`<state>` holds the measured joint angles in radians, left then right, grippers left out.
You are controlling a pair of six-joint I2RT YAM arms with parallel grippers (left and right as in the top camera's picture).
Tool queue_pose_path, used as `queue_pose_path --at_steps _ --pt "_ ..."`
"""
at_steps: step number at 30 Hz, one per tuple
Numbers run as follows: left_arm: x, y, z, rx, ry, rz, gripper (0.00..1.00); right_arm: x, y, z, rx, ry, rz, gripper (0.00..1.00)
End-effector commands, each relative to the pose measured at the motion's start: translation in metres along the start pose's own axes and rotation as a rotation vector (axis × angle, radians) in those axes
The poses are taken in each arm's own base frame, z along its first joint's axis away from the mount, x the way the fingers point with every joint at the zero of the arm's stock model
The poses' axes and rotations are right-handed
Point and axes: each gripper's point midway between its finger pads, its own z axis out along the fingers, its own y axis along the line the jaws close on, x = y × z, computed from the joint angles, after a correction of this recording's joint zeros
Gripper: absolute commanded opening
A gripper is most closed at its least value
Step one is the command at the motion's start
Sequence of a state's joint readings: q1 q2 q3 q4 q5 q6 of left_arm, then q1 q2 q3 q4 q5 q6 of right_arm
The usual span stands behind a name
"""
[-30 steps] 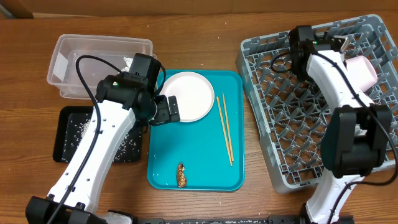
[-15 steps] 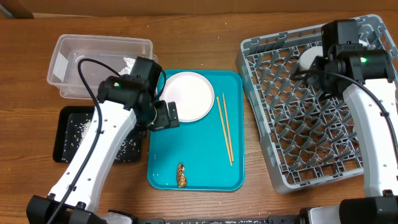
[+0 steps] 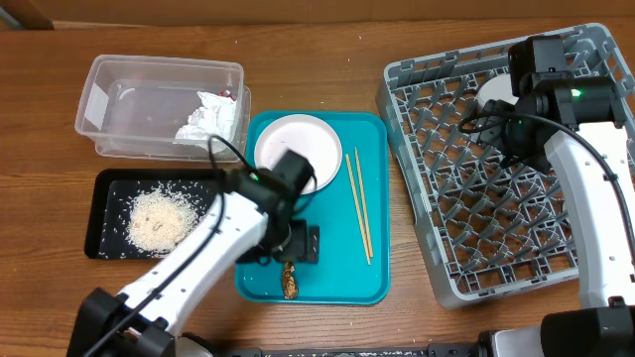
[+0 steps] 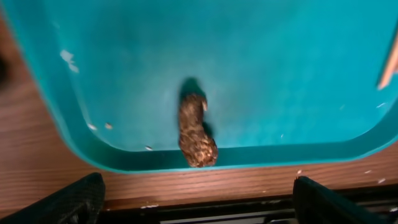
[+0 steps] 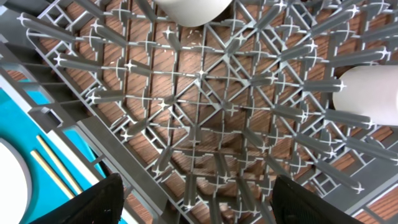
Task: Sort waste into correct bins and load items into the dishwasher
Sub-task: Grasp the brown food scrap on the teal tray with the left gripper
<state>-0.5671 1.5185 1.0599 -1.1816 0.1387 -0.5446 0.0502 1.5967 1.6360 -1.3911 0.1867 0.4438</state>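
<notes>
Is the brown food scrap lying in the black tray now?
No, the brown food scrap lies on the teal tray, near its front edge, apart from the black tray.

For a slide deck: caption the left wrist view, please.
Open left gripper hovers above a brown food scrap at the teal tray's edge.

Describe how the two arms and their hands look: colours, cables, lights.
Both the left arm and right arm have smooth white shells with black joint housings and loose black cables. A green light glows on the right wrist. The left hand and right hand have matte black fingers.
</notes>
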Motion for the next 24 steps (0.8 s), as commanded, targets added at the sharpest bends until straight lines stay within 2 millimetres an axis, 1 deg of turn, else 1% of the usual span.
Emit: queue_pose_path --at_steps 1,5,7,9,11,13,15,19,22,24 --pt "0.016 -0.001 0.018 -0.010 0.027 -0.026 0.97 0.001 0.001 0.001 -0.006 0.007 -0.007 0.78" --pt "0.022 0.003 0.041 -0.017 0.030 -0.051 0.95 0.002 0.001 0.001 -0.004 0.010 -0.007 0.78" --pt "0.022 0.004 0.052 -0.011 0.021 -0.052 0.92 0.002 0.001 0.001 -0.004 0.011 -0.007 0.79" --pt "0.021 0.005 0.060 -0.003 0.011 -0.050 0.86 0.002 0.000 0.001 -0.003 0.013 -0.007 0.79" --pt "0.021 0.006 0.067 0.004 0.003 -0.053 0.77 0.002 0.000 0.001 -0.003 0.013 -0.008 0.79" --pt "0.021 0.007 0.072 0.007 -0.001 -0.055 0.72 0.002 0.000 0.001 -0.002 0.013 -0.008 0.79" --pt "0.022 0.008 0.073 0.007 -0.001 -0.055 0.62 0.002 0.000 0.001 -0.002 0.013 -0.008 0.79" --pt "0.021 0.008 0.073 0.009 -0.004 -0.054 0.38 0.002 0.000 0.001 -0.003 0.013 -0.008 0.79" --pt "0.020 0.007 0.073 0.011 -0.007 -0.054 0.26 0.002 0.000 0.001 -0.002 0.013 -0.008 0.79" --pt "0.019 0.007 0.072 0.013 -0.010 -0.055 0.14 0.003 0.000 0.001 -0.001 0.015 -0.008 0.79"
